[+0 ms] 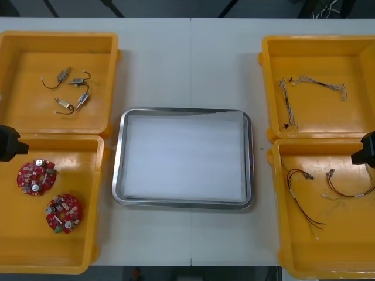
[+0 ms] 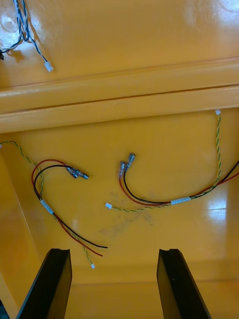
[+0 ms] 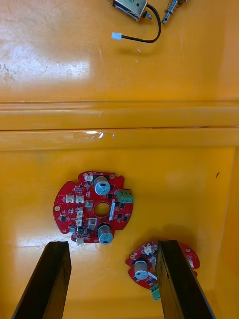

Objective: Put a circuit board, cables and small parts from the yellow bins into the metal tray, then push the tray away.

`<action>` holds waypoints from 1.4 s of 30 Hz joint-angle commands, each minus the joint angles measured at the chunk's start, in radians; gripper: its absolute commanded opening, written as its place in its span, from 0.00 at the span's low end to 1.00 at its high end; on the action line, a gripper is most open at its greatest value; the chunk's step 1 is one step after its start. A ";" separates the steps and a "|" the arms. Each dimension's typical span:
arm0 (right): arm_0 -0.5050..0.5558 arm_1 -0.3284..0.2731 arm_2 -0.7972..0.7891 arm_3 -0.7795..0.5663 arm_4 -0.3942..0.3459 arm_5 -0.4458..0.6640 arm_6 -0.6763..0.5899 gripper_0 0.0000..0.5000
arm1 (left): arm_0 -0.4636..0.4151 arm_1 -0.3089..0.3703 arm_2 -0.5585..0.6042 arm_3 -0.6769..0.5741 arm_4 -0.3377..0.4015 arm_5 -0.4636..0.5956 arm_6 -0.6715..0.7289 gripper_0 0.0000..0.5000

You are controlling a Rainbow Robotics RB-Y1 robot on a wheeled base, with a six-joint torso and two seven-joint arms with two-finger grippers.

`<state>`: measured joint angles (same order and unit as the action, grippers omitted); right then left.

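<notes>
Now we have both arms out at the sides of the table [image 1: 187, 58]. The tray [image 1: 117, 158] sits in the middle between the four bins, its inside white.

Our left gripper [image 3: 113, 244] hangs over the near left bin [image 1: 17, 246], close to that bin's far wall. Its fingers [image 3: 50, 281] stand apart and nothing is between them. A board [image 3: 94, 208] lies flat on the bin floor just beyond the fingertips. A second board [image 3: 142, 269] lies nearer the wrist, partly hidden by one finger. We cannot tell whether that finger touches it. The two boards lie near each other but apart. Across the wall, the far left bin [image 1: 17, 111] holds the small metal parts [image 1: 73, 93], loosely grouped.

Our right gripper [image 2: 113, 251] hangs over the near right bin [image 1: 345, 257], by its far outer corner in the front view. Its fingers [image 2: 179, 284] are also spread wide and grip nothing. Two cables lie loose on the floor beyond them. One cable [image 2: 55, 209], red, black and yellow, lies off one fingertip. The other cable [image 2: 169, 201] curves away past the other finger. They are apart from each other. The far right bin [image 1: 363, 117] holds two blue-and-white cables [image 1: 313, 82].
</notes>
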<state>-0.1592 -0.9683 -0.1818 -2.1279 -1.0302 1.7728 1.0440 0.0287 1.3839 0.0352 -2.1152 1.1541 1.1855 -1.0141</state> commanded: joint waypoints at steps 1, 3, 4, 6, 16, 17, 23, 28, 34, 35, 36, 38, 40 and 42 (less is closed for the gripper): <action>0.009 0.003 -0.024 -0.026 0.007 0.005 0.011 1.00 | -0.018 0.052 -0.012 0.000 -0.010 -0.010 -0.072 1.00; 0.009 0.003 -0.024 -0.026 0.007 0.005 0.011 1.00 | -0.018 0.052 -0.012 0.000 -0.010 -0.010 -0.072 1.00; 0.009 0.003 -0.024 -0.026 0.007 0.005 0.011 1.00 | -0.018 0.052 -0.012 0.000 -0.010 -0.010 -0.072 1.00; 0.009 0.003 -0.024 -0.026 0.007 0.005 0.011 1.00 | -0.018 0.052 -0.012 0.000 -0.010 -0.010 -0.072 1.00; 0.009 0.003 -0.024 -0.026 0.007 0.005 0.011 1.00 | -0.018 0.052 -0.012 0.000 -0.010 -0.010 -0.072 1.00; 0.009 0.003 -0.024 -0.026 0.007 0.005 0.011 1.00 | -0.018 0.052 -0.012 0.000 -0.010 -0.010 -0.072 1.00; 0.009 0.003 -0.024 -0.026 0.007 0.005 0.011 1.00 | -0.018 0.052 -0.012 0.000 -0.010 -0.010 -0.072 1.00; 0.009 0.003 -0.024 -0.026 0.007 0.005 0.011 1.00 | -0.018 0.052 -0.012 0.000 -0.010 -0.010 -0.072 1.00; 0.009 0.003 -0.024 -0.026 0.007 0.005 0.011 1.00 | -0.018 0.052 -0.012 0.000 -0.010 -0.010 -0.072 1.00; 0.009 0.003 -0.024 -0.026 0.007 0.005 0.011 1.00 | -0.018 0.052 -0.012 0.000 -0.010 -0.010 -0.072 1.00; 0.009 0.003 -0.024 -0.026 0.007 0.005 0.011 1.00 | -0.018 0.052 -0.012 0.000 -0.010 -0.010 -0.072 1.00; 0.009 0.003 -0.024 -0.026 0.007 0.005 0.011 1.00 | -0.018 0.052 -0.012 0.000 -0.010 -0.010 -0.072 1.00; 0.009 0.003 -0.024 -0.026 0.007 0.005 0.011 1.00 | -0.018 0.052 -0.012 0.000 -0.010 -0.010 -0.072 1.00; 0.009 0.003 -0.024 -0.026 0.007 0.005 0.011 1.00 | -0.018 0.052 -0.012 0.000 -0.010 -0.010 -0.072 1.00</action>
<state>-0.1592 -0.9683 -0.1818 -2.1279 -1.0302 1.7728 1.0440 0.0287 1.3839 0.0352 -2.1152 1.1541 1.1855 -1.0141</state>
